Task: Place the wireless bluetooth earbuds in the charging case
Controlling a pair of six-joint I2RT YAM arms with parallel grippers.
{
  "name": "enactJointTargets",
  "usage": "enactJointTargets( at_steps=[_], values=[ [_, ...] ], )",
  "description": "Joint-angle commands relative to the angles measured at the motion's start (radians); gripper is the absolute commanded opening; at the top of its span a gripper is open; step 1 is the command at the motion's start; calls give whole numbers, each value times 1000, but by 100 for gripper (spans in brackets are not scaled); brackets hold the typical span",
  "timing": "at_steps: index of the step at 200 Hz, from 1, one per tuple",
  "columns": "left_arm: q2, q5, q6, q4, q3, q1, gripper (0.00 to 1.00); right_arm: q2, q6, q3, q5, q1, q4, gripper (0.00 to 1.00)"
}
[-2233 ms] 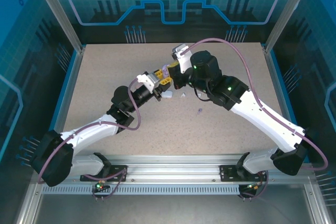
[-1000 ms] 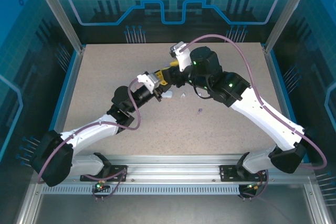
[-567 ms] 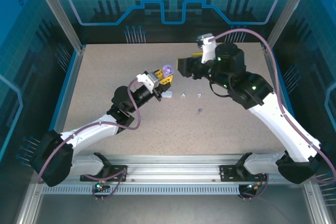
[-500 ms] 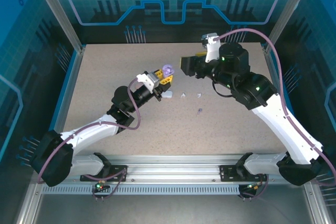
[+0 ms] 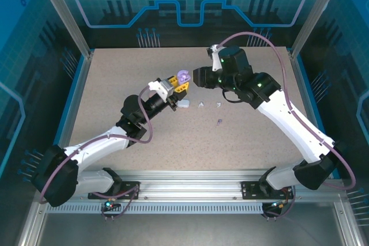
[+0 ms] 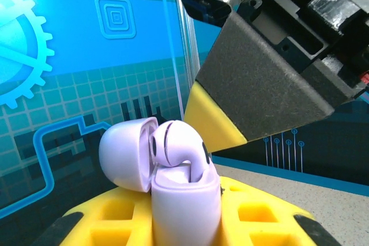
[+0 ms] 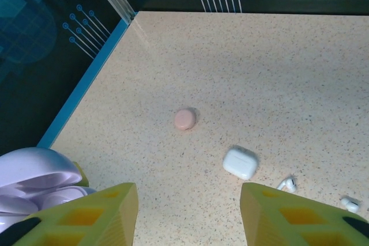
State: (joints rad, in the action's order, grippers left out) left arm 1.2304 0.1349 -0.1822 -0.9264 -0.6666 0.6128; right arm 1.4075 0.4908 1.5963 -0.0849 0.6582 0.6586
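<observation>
Fingers (image 6: 98, 226) of the left gripper (image 5: 179, 83) are pressed onto a purple charging case (image 6: 185, 203), holding it upright above the bench (image 5: 115, 84) with its lid (image 6: 127, 152) hinged open. One purple earbud (image 6: 176, 142) sits in the case, its rounded head standing above the rim; whether it is pushed fully home cannot be told. Just beside the case, almost facing it, hangs the right gripper (image 5: 199, 77). Its two yellow fingers (image 7: 95, 214) are spread apart with nothing between them. On the bench below lie a closed white case (image 7: 240, 162), a small pinkish round case (image 7: 185, 118) farther off, and two loose white earbuds (image 7: 287, 184) near the white case. A small dark bud (image 5: 219, 122) lies apart from them in the overhead view, most likely the purple one's mate, though it is too small to be sure. The step in hand looks like filling the purple case — one bud in, one slot left to fill. The next move probably calls for the right fingers to move in to the purple case and close there while the left arm keeps the case steady.
</observation>
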Motion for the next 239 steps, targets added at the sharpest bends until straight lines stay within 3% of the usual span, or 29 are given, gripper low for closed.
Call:
enactJointTargets(
  at_steps=[1,76,158,239],
  values=[
    [-21,8,16,-45,-10,3,0,7,5,31,30,3,1,49],
    [-9,11,15,-38,-8,2,0,-56,-16,17,-96,22,21,48],
    [-2,14,14,-36,-11,3,0,-37,-42,64,-66,103,15,48],
    [-6,11,13,-37,-12,3,0,12,-44,81,6,119,17,45]
  ],
)
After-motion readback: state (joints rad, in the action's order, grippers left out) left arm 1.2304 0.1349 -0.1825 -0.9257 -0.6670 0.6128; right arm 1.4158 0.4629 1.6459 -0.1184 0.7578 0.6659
